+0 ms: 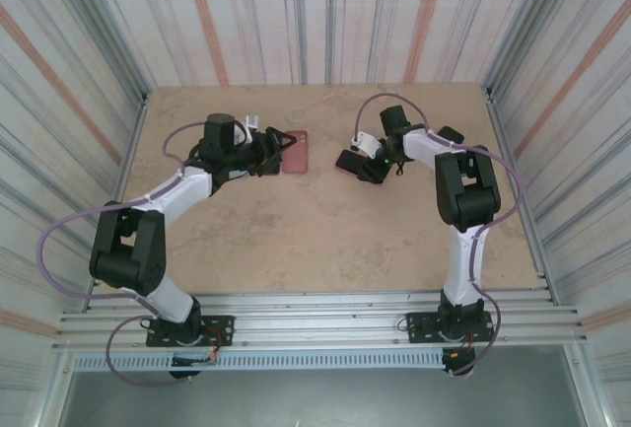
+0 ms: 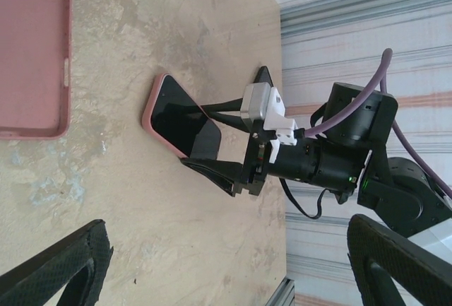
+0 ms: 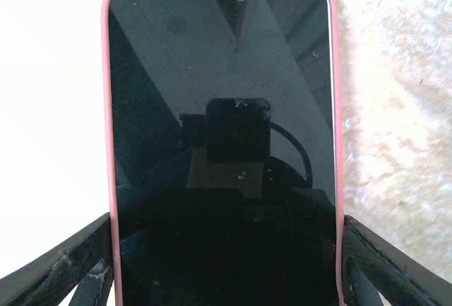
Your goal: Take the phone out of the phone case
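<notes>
Right fingers (image 3: 67,267) are squeezed onto the phone (image 3: 226,143), one on each long side, down in the bottom corners of the right wrist view. The phone has a shiny black screen and a thin pink edge, and its screen faces the camera. A dark square shape shows in the shiny screen. Left fingers (image 2: 67,267) are wide apart with nothing between them. Their black tips sit in the bottom corners of the left wrist view. At the top left of that view lies the pink phone case (image 2: 32,59), flat on the counter (image 2: 141,235), with round camera holes near the top edge of the frame. The phone is in the middle of that view, apart from the case, held by the right fingers. In the top view the case is a little above the middle of the frame, just right of the left fingers. The phone is to the right of it, with some bare counter between the two. I cannot tell if the pink edge is part of the phone or another cover. Striped walls stand around the counter.
</notes>
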Controlling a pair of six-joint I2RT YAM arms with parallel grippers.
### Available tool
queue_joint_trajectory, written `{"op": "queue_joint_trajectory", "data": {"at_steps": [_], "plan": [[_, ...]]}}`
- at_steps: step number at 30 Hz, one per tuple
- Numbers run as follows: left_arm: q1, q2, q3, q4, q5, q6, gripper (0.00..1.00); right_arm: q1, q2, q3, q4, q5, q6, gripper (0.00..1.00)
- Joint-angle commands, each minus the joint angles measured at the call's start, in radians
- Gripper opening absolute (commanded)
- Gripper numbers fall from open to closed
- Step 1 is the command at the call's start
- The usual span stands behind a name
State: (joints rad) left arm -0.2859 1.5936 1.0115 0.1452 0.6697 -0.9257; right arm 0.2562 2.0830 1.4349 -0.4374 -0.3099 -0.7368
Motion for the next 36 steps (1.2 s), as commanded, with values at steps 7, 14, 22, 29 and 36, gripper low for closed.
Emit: {"op": "queue_joint_trajectory", "data": {"at_steps": [7,14,22,29,36], "plan": [[-0.043,0.018,0.026,-0.012,-0.051,0.073,0.89,0.017,-0.175,-0.131,0.153,-0.083,0.209,0.46],[-0.127,0.084,0.090,-0.019,-0.114,0.113,0.87,0.033,-0.283,-0.244,0.261,-0.151,0.321,0.46],[-0.214,0.171,0.219,-0.072,-0.217,0.137,0.77,0.061,-0.370,-0.309,0.325,-0.194,0.431,0.46],[-0.241,0.227,0.248,-0.030,-0.252,0.105,0.66,0.061,-0.443,-0.353,0.385,-0.231,0.523,0.45],[-0.267,0.265,0.290,0.005,-0.236,0.086,0.52,0.061,-0.489,-0.375,0.405,-0.255,0.572,0.44]]}}
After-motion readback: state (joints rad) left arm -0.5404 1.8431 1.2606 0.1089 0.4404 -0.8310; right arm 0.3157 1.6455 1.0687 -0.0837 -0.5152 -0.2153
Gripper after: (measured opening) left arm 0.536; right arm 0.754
